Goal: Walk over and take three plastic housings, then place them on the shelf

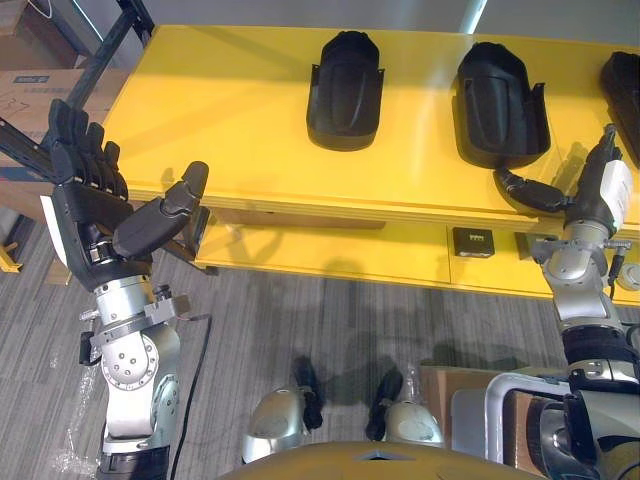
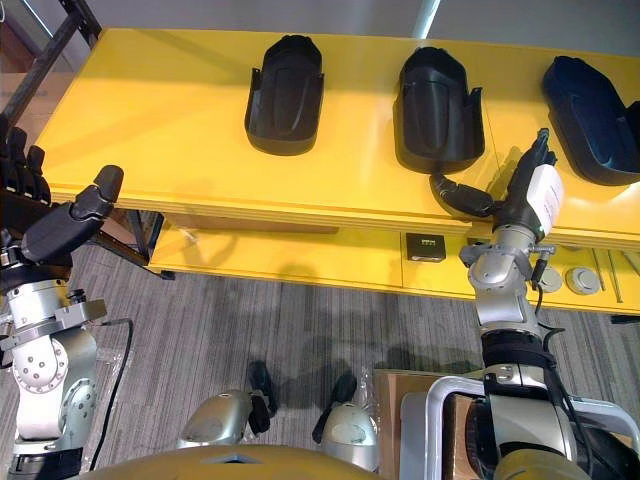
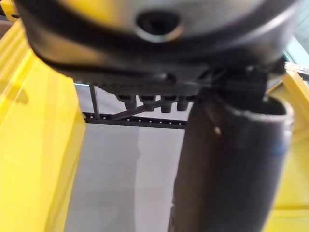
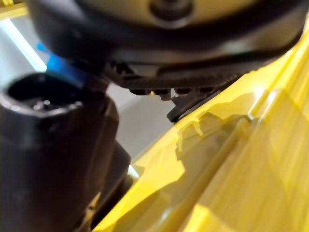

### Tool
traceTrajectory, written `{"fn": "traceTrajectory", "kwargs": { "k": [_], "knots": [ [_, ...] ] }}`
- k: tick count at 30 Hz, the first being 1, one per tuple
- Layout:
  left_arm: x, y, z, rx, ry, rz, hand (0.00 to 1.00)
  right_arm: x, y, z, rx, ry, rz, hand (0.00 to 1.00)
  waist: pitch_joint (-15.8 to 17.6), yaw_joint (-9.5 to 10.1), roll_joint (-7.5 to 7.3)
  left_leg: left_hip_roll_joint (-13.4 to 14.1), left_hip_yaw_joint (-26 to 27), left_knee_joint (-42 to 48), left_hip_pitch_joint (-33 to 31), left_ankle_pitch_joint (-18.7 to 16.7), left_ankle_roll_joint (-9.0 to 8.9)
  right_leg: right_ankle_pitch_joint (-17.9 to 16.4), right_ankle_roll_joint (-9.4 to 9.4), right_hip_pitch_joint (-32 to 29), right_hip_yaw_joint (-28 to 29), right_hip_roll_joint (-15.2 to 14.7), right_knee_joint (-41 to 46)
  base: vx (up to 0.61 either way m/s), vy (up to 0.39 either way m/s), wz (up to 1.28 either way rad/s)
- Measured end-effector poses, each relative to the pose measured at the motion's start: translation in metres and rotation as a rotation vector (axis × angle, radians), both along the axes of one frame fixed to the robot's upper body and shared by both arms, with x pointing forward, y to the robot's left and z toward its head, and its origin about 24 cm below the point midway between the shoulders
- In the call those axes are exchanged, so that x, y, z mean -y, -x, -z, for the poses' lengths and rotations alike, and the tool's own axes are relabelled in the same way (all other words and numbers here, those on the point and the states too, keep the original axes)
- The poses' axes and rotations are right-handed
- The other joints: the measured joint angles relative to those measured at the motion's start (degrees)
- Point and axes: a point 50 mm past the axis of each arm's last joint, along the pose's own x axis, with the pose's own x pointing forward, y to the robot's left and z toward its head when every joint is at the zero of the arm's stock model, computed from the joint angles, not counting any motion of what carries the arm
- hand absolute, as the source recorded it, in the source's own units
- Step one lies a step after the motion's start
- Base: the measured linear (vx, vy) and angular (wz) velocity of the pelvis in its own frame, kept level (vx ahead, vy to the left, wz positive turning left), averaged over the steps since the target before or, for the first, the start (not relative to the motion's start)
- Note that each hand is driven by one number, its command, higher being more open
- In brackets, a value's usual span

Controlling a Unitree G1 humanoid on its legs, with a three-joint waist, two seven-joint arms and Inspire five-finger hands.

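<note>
Three black plastic housings lie in one row on the yellow counter (image 2: 150, 110), each apart from the next:
- left housing (image 2: 285, 95)
- middle housing (image 2: 437, 110)
- right housing (image 2: 590, 115)

All three rest with the hollow side up and the rounded end toward the far side. Neither hand holds a housing.

The left hand (image 1: 95, 215) is raised at the left end of the counter. Its fingers are straight and spread, the thumb stands out to the right, and the hand is empty.

The right hand (image 2: 520, 195) stands over the near edge of the counter, between the middle and right housings. Its fingers point to the far side, extended. Its thumb reaches left, near the middle housing.

One small black box (image 2: 425, 247) sits on the lower yellow ledge below the counter.
</note>
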Motion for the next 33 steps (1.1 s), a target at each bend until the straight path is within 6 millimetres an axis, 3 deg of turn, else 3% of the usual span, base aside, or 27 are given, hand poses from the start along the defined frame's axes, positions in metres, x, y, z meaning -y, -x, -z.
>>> {"fn": "traceTrajectory", "kwargs": {
  "k": [33],
  "knots": [
    [0.000, 0.000, 0.000, 0.000, 0.022, 0.014, 1.00, -0.004, -0.012, -0.010, 0.037, -0.020, 0.001, 1.00, 0.0, 0.11, 0.01, -0.5, -0.5, -2.9, 1.0, 2.0, -0.14, 0.0, -0.01, 0.1, -0.6, 0.1, 0.0, 0.00, 0.001, 0.00]
  ]
}}
